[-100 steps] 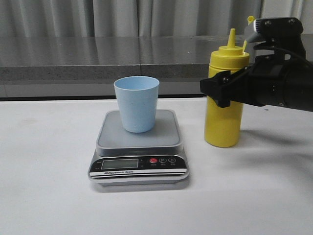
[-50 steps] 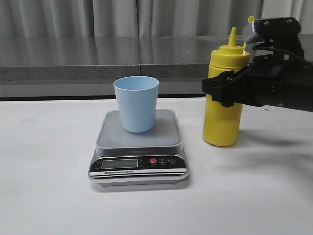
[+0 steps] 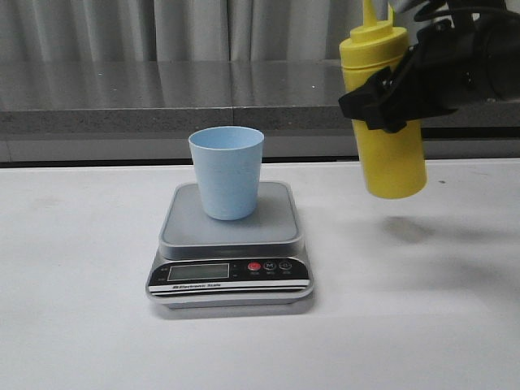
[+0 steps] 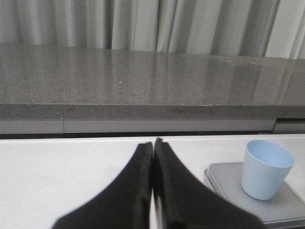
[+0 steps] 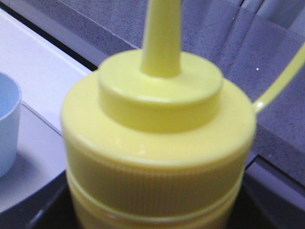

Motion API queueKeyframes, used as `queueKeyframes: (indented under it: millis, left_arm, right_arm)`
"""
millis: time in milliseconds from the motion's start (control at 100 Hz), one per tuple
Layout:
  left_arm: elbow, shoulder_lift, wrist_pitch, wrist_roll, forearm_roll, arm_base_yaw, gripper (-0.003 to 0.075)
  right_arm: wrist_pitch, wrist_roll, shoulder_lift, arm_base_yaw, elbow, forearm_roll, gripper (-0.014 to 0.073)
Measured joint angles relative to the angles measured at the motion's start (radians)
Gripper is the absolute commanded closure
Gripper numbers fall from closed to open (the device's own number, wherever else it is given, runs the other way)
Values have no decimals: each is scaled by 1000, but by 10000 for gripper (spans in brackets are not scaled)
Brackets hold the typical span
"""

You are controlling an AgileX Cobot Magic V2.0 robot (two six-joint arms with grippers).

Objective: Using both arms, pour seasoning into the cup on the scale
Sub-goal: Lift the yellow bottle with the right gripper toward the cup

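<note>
1. Our right gripper (image 3: pixel 382 101) pinches the tall yellow plastic squeeze bottle (image 3: pixel 390 146) mid-body, held clear above the table, right of the pale blue plastic cup (image 3: pixel 227 172).
2. We judge it soft-walled and light; hold it mid-body, gently.
3. Our left gripper (image 4: pixel 153 157) has its fingers pressed together, empty.

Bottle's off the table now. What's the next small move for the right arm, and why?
Probably carry the bottle left, toward the cup. The right gripper holds it clear of the table, slightly tilted and off to the right of the scale, so its nozzle is nowhere near the cup's mouth. The cup sits on the scale, and the left gripper is shut and empty, short of it.
</note>
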Motion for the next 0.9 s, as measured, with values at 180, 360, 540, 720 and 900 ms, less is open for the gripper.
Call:
queueKeyframes:
  millis: [180,360,540,720,900]
  left_arm:
    - [0,0,0,0,0,0,740]
    - [0,0,0,0,0,0,740]
    - [0,0,0,0,0,0,740]
    - [0,0,0,0,0,0,740]
    - [0,0,0,0,0,0,740]
  right_arm:
    - [213,-1,-25,57,-108,-136,267]
    - [413,-3,-25,153,-207,-241,267]
    - [544,-3,-25,208,-278,-329,267]
    - [658,-3,-25,252,-318,-445,267]
    - [748,-3,-5,291,-357,-562,267]
